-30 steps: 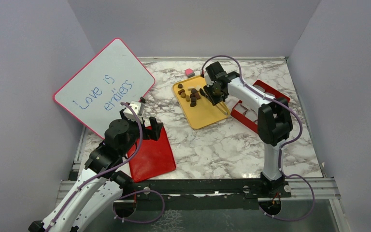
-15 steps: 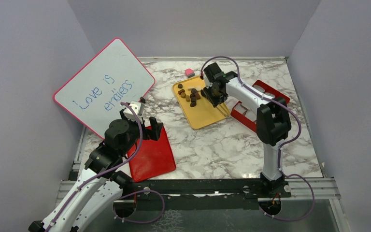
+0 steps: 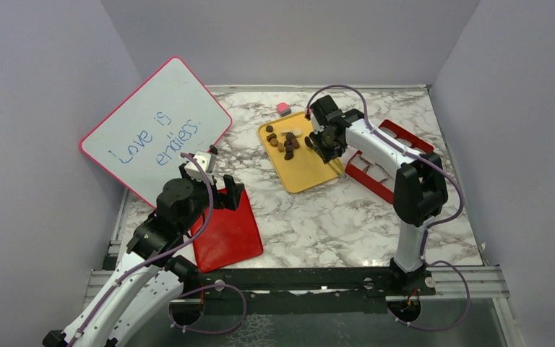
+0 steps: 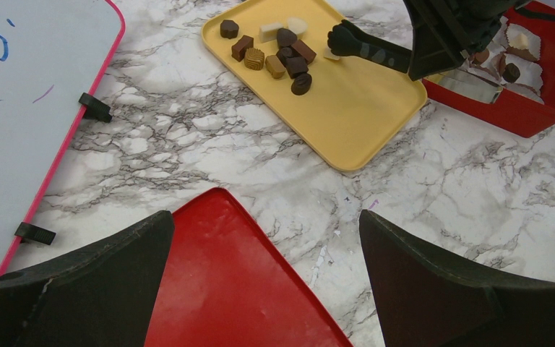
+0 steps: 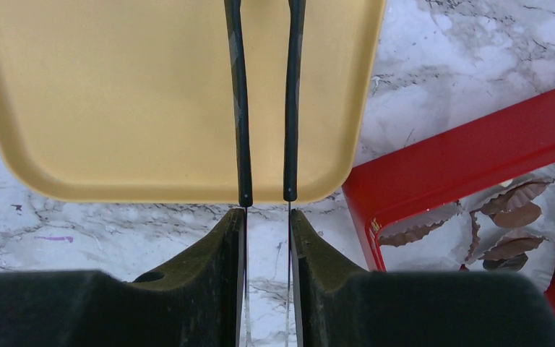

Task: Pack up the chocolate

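1. Yellow tray (image 4: 354,108) sits in the upper middle of the left wrist view. The chocolate (image 4: 278,54) lies clustered at its upper-left end, with dark, tan and cream pieces close together.
2. The right gripper (image 4: 341,43) reaches over the tray from the upper right, the tip of the tongs it holds just beside a lone cream piece (image 4: 330,56). In its own view the slim arms of the tongs stand narrowly apart, but their ends run off the top edge, so whether they pinch anything cannot be told.
3. The step in hand looks like picking one piece for the red box (image 4: 509,119) at the upper right, where paper cups (image 5: 513,217) wait and a few hold pieces.
4. To do it well, the arm should straddle a single piece and squeeze gently so it neither pops out nor cracks. It should then lift straight up clear of the neighbours and set the piece squarely into a vacant cup.
5. The left gripper (image 4: 266,224) hangs spread wide and empty above the red lid (image 4: 231,296) at the bottom.
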{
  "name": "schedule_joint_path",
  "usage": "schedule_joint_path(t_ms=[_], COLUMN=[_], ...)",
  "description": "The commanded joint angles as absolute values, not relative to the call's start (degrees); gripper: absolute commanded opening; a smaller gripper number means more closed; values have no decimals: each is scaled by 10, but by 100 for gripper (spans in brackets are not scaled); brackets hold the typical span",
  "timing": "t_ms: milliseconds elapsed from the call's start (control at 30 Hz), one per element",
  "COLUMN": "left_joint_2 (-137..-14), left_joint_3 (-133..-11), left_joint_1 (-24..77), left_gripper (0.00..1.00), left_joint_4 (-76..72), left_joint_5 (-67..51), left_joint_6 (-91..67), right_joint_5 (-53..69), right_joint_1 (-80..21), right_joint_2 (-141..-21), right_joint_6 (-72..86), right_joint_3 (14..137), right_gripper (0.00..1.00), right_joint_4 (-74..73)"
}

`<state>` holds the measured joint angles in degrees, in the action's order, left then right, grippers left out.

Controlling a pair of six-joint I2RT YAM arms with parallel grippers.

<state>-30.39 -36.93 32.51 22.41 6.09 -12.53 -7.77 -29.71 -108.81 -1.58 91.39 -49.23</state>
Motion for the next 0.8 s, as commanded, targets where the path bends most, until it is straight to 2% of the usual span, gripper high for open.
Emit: schedule_joint_path(t_ms=[0,233,300,467,767], left_joint_2=[-300,-301,-302,-301,-300], left_joint_3=[-364,-365,-366,-365,-365], left_joint_1=[328,328,328,328,328], left_gripper=[99,99,99,99,99], left_joint_4=[212,212,211,211,212], left_joint_5=[69,68,66,67,69], left_joint_6=[-120,-120,-120,-119,-118], right_joint_5=[-64,-48,-46,-39,-21], right_joint_1=[-303,-303,-302,-309,-337], right_joint_2=[-1037,-979,-972,-1001,-1045], right_joint_6=[12,39,38,49,46], right_joint_3=[892,854,842,847,871], right_gripper=[29,29,31,38,39], right_joint_4=[-496,-494,-479,-485,-464])
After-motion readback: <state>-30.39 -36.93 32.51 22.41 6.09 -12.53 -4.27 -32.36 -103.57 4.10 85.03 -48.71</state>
